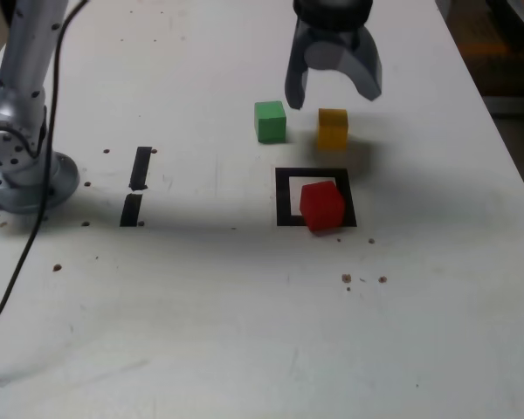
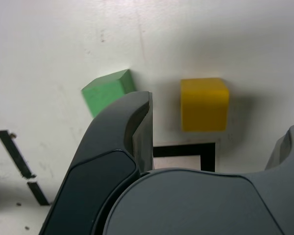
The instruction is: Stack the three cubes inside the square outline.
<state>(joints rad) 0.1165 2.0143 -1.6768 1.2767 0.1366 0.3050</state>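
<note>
One red cube (image 1: 321,206) in square outline (image 1: 284,196); gripper (image 1: 334,85) hangs spread wide, empty, above yellow cube (image 1: 332,127), green cube (image 1: 270,120) beside.

We see a white table (image 2: 49,39) from up close. A green cube (image 2: 105,93) sits on it, turned a bit so one corner points our way. A yellow cube (image 2: 204,104) sits near it, with a gap between them. Below the yellow cube we see part of the black square outline (image 2: 208,154), white inside. The big dark gripper (image 2: 220,147) fills the low part of the picture and hides the rest of the square. Its two jaws stand far apart with nothing between them. One jaw covers a bit of the green cube. Two short black tape strips (image 2: 17,159) lie off to the side.
</note>
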